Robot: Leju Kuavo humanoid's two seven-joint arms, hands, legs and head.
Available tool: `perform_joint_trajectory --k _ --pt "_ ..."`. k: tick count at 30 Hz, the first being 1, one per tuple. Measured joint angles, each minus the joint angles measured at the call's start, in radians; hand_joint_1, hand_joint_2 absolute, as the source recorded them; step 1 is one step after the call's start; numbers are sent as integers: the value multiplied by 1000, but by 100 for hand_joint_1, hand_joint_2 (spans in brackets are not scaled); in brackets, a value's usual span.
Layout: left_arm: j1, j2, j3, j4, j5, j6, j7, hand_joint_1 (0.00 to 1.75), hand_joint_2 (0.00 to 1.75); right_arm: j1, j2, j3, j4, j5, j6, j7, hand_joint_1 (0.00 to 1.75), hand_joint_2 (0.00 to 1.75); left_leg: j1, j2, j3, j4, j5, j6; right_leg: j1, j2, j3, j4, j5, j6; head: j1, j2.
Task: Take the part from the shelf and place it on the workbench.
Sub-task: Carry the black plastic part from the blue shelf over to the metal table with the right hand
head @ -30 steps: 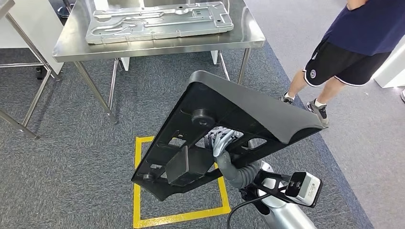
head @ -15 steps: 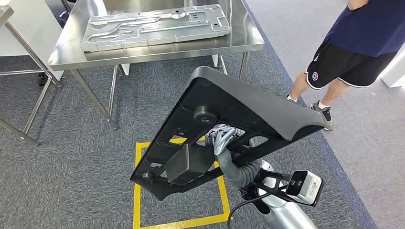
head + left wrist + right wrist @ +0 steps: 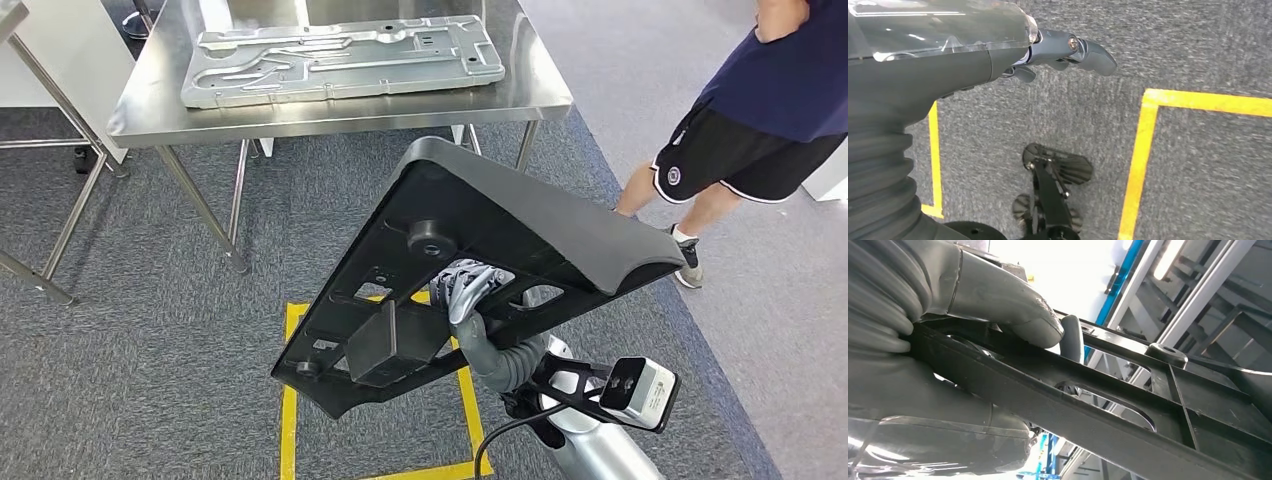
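A large black plastic part [image 3: 500, 230] with ribs and cut-outs is held tilted in front of me, its underside facing me. My right hand [image 3: 468, 290] grips it from below through an opening; up close, the thumb [image 3: 998, 305] presses on a rib of the part [image 3: 1128, 415]. The steel workbench [image 3: 350, 115] stands ahead, beyond the part. My left hand [image 3: 1058, 50] hangs over the carpet, its fingers loosely extended with nothing in them.
A stamped grey metal panel [image 3: 340, 55] lies on the workbench. A person [image 3: 770, 100] in dark shorts stands at the right. Yellow floor tape [image 3: 290, 400] marks a square under me. Another table's legs [image 3: 60, 210] stand at the left.
The whole picture has shifted, so the camera has moved; the workbench now sits slightly further right. The part stays in my right hand at the same tilt.
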Motion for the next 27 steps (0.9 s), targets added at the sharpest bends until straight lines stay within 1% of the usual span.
perform_joint_trajectory --k 1,2,3,4,5,7,8,9,10,11,12,13,14,15,16,17,18,19,20,22,23,24,25,26,27 --pt "0 0 0 0 0 0 0 0 175 -1 0 0 0 -1 0 0 175 175 -1 -2 9 0 -7 -2 2 0 24 -73 51 -6 0 0" --pt "-1 -1 0 0 -1 0 0 0 175 -1 0 0 0 -3 -1 0 175 175 -3 -3 17 0 -15 -5 5 0 50 -139 86 -13 0 0" --pt "-2 -2 0 0 -1 0 0 0 175 -2 0 0 -1 -4 -2 0 175 175 -4 -4 21 1 -21 -10 9 0 69 -190 106 -18 0 0" --pt "-2 -2 0 0 -3 0 0 0 175 -3 0 0 -1 -5 -3 0 175 175 -3 -4 22 0 -25 -15 13 0 78 -216 110 -23 0 0" --pt "-2 -3 0 0 -4 0 0 0 175 -3 0 0 -1 -6 -4 1 175 175 -3 -4 23 -1 -28 -21 16 1 80 -222 103 -26 0 0" --pt "-3 -2 0 0 -8 0 -1 0 175 -2 0 0 -5 -6 -8 1 175 175 -2 -1 29 -4 -34 -31 13 3 88 -234 99 -33 0 0" --pt "-4 -2 -1 0 -10 0 -1 0 175 -2 0 0 -7 -6 -10 1 175 175 -2 0 27 7 -43 -36 9 2 97 -240 96 -38 0 0" --pt "-5 -1 -1 0 -11 -1 -1 0 175 -2 0 0 -10 -6 -10 1 175 175 -2 1 15 39 -59 -39 5 1 108 -247 94 -42 0 0" --pt "-6 -1 -1 0 -12 -1 -1 0 175 -1 0 0 -12 -6 -10 0 175 175 1 2 -11 92 -82 -43 3 -1 118 -252 89 -45 0 0" --pt "-5 0 -1 0 -13 -2 -1 0 175 1 0 0 -14 -6 -11 0 175 175 2 3 -49 162 -108 -47 3 -2 125 -253 84 -49 0 0" --pt "-4 1 -2 0 -15 -2 -1 0 175 4 0 0 -14 -6 -11 0 175 175 4 3 -92 231 -127 -51 3 -2 132 -253 78 -49 0 0" --pt "-2 1 -2 0 -16 -2 -1 0 175 8 0 0 -14 -6 -12 0 175 175 5 3 -125 275 -129 -54 3 -1 139 -252 71 -49 0 0" --pt "-1 2 -2 0 -17 -2 -1 0 175 12 0 0 -14 -6 -12 0 175 175 6 3 -142 284 -112 -56 3 0 147 -252 64 -48 0 0" --pt "1 3 -2 0 -18 -2 -1 0 175 14 0 0 -14 -6 -12 0 175 175 8 3 -138 249 -72 -58 2 1 157 -251 56 -46 0 0" --pt "1 4 -3 0 -18 -2 -1 0 175 16 0 0 -14 -6 -12 0 175 175 9 4 -118 183 -22 -58 1 2 168 -249 48 -43 0 0" --pt "1 5 -3 0 -18 -2 -1 0 175 16 0 0 -14 -6 -12 0 175 175 9 5 -93 118 15 -56 2 3 177 -248 39 -39 0 0" --pt "0 5 -4 0 -18 -2 -1 0 175 16 0 0 -14 -5 -12 0 175 175 7 5 -71 61 38 -52 3 4 184 -245 31 -33 0 0" --pt "0 5 -5 0 -19 -3 -1 0 175 16 0 0 -15 -5 -12 0 175 175 5 5 -58 30 45 -47 4 4 186 -244 25 -27 0 0" --pt "0 6 -6 0 -19 -3 -1 0 175 17 0 -1 -16 -5 -12 0 175 175 2 4 -53 22 37 -40 5 5 186 -245 22 -21 0 0" --pt "0 6 -9 0 -19 -3 -2 0 175 18 0 -2 -20 -4 -13 -1 175 175 1 3 -49 15 33 -25 4 5 188 -247 17 -9 0 0" --pt "1 6 -10 0 -19 -3 -3 0 175 17 0 -3 -23 -3 -13 -2 175 175 2 3 -45 11 31 -18 3 5 187 -239 10 -3 0 0" --pt "0 6 -11 0 -19 -3 -3 0 175 17 -1 -4 -26 -2 -13 -2 175 175 3 3 -39 7 29 -11 1 4 176 -212 -5 1 0 0" --pt "-1 6 -12 0 -20 -4 -3 0 175 17 -1 -6 -28 -2 -13 -2 175 175 4 3 -34 4 26 -5 0 4 151 -162 -27 5 0 0" --pt "-1 6 -12 0 -20 -4 -3 0 175 18 -1 -7 -30 -2 -13 -2 175 175 3 3 -30 3 23 -1 -1 4 112 -93 -52 7 0 0" --pt "-2 7 -13 0 -20 -4 -3 0 175 19 -2 -8 -30 -2 -13 -2 175 175 3 3 -26 3 18 1 -1 4 66 -20 -75 9 0 0"
